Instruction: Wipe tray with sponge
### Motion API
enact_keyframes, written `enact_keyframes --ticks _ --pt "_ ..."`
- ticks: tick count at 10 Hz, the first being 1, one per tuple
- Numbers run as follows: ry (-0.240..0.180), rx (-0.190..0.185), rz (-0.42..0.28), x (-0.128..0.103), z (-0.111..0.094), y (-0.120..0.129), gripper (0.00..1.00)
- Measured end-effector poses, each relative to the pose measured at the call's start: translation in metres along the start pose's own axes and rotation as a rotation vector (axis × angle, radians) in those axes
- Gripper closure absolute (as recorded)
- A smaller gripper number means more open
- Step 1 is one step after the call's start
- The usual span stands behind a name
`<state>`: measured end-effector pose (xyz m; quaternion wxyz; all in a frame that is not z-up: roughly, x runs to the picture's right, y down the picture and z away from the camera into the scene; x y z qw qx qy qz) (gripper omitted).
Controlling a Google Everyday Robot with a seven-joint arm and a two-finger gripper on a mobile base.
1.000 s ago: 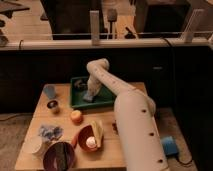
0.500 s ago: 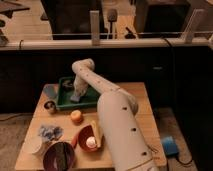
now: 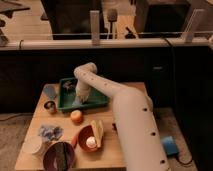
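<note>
A green tray (image 3: 97, 102) lies at the back of the wooden table (image 3: 127, 150). My white arm (image 3: 130, 120) reaches up from the lower right, bends above the tray and points down into it. The gripper (image 3: 78, 100) is low over the tray's left half, at its floor. A pale bluish patch under the gripper may be the sponge (image 3: 75, 103), but I cannot make it out for sure. A small dark thing (image 3: 66, 85) lies in the tray's back left corner.
An orange fruit (image 3: 76, 116) sits just in front of the tray. A red bowl (image 3: 84, 140) holds a white ball and something yellow. A purple bowl (image 3: 57, 156), a white plate (image 3: 33, 146), a crumpled wrapper (image 3: 50, 132), a can (image 3: 49, 105) and a grey cup (image 3: 50, 91) stand at the left.
The gripper moved left, taking the tray with it, then came back a little to the right. It has stayed down inside the tray.
</note>
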<state>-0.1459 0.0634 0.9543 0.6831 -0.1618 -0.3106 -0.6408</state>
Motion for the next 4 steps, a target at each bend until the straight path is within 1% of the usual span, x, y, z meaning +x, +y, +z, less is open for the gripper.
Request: enact_keyframes --ticks 2,3,4 --pt "0.022 -0.018 0.044 0.006 -0.009 0.032 1.0" --pt "0.034 -0.016 0.077 0.011 -0.013 0.044 1.0" --pt "0.057 -0.02 0.125 0.023 -0.019 0.066 1.0"
